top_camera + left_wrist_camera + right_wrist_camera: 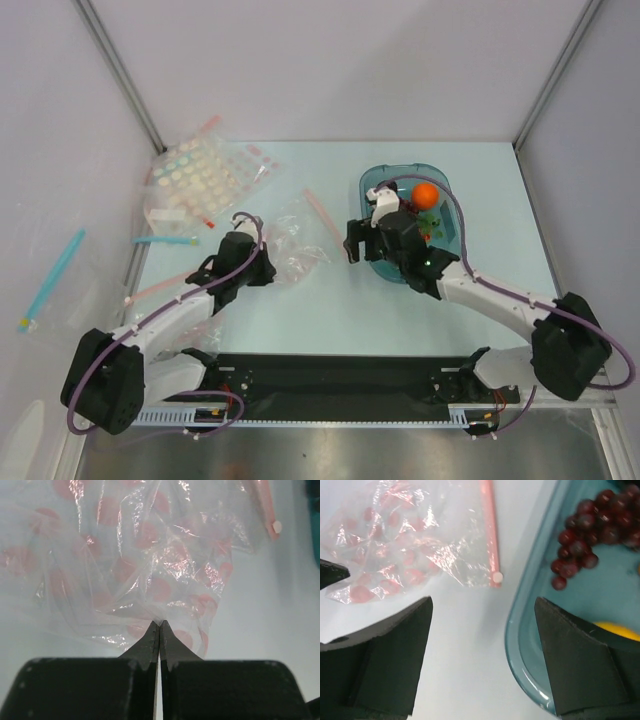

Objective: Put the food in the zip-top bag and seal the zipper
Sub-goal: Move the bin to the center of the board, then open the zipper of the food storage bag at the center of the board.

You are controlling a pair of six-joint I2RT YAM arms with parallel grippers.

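A crumpled clear zip-top bag (292, 248) lies left of centre; the wrist views show red dots on it (150, 555). Its pale pink zipper strip (320, 214) runs along the edge nearest the tray (490, 525). My left gripper (268, 266) is shut on the bag's near edge (159, 625). The food lies in the teal tray (385, 180): an orange (425, 193), dark grapes (590, 535), a yellow piece (617, 630) and a red-and-green bunch (432, 226). My right gripper (362, 242) is open and empty, straddling the tray's left rim (520, 645). A plain undotted bag shows at the far left.
A pastel-dotted bag (205, 175) and other clear bags with red (172, 214) and blue strips (165, 240) lie at the back left. A blue-stripped bag (50, 270) is against the left wall. Walls close in on both sides.
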